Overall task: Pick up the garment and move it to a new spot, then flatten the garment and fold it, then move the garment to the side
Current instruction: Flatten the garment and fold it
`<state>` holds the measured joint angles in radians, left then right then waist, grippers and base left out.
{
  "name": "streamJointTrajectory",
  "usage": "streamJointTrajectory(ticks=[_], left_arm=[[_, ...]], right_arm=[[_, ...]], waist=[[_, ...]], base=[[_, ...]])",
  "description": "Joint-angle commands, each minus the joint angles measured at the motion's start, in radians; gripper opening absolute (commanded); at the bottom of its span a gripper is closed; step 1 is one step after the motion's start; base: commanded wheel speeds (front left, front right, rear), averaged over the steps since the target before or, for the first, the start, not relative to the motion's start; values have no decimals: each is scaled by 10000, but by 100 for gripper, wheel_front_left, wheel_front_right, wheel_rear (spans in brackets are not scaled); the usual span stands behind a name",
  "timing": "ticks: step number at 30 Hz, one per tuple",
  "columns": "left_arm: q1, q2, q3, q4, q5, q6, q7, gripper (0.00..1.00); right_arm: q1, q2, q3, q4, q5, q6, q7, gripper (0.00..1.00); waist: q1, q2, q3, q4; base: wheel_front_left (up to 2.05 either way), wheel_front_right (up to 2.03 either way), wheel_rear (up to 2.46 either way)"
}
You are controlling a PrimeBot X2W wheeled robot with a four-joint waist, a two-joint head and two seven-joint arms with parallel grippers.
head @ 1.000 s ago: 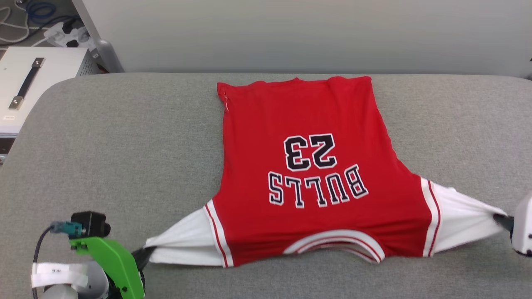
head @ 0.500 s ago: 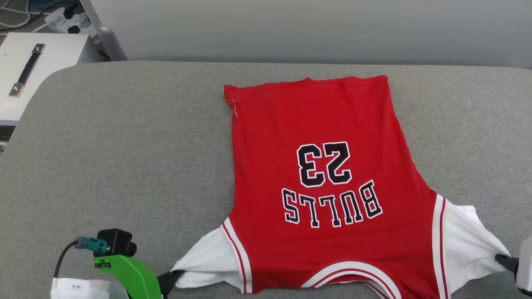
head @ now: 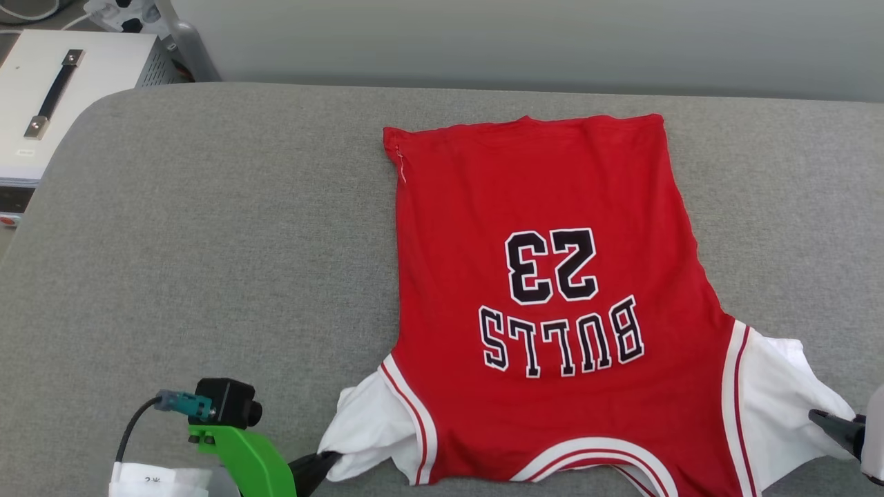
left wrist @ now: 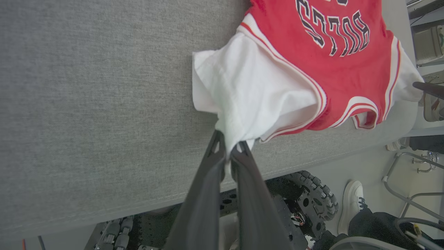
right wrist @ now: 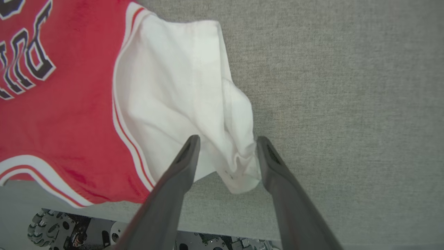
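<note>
We are logging the garment lying on the grey table, long axis running away from us, collar nearest. Left gripper is pinching its sleeve tip; right gripper is standing spread, apparently straddling the other sleeve ungripped.

We find the grey fabric tabletop open left of the red, white-sleeved jersey shirt; a white metal box with black handle stands off its far-left corner.
</note>
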<state>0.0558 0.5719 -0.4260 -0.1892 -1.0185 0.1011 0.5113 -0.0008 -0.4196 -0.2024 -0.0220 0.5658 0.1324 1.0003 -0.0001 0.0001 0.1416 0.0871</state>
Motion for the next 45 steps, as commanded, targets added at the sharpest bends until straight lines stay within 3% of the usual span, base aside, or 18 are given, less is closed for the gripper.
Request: streamJointTrajectory(ticks=[1,10,15,22,31,38,45], left_arm=[[-32,30,-69,-189,216,-11,65,0],[-287,136,-452,-1524,877,324,328,0],[-571,121,-727,-1990,1349,381,395,0],[-1010,-179,-1032,-2310,1672,255,292,0],[-1575,-655,-1298,-2222,1880,-65,-31,0],[-1960,-1096,-1461,-1998,1979,-297,-389,0],[-2147,-1297,-1538,-1785,2009,-414,-583,0]], right_arm=[[-94,-84,-7,-230,-32,-17,72,100],[-2057,-441,14,-1578,262,-17,1234,100],[-3988,-438,270,-1433,55,-17,2165,100],[-6794,-832,708,117,-819,-17,2962,100],[-9607,-1224,1256,2387,-1947,-17,2731,100],[-10788,-1270,1491,3687,-2666,-17,2388,100],[-10742,-1383,2240,4392,-2618,-17,2385,100]], waist=[[1,-1,139,105],[1,-1,1426,770],[1,-1,2365,1343],[1,-1,3541,2104],[1,-1,4604,2849],[1,-1,5046,3245],[1,-1,5198,3338]], base=[[0,0,0],[0,0,0],[0,0,0],[0,0,0],[0,0,0],[0,0,0],[0,0,0]])
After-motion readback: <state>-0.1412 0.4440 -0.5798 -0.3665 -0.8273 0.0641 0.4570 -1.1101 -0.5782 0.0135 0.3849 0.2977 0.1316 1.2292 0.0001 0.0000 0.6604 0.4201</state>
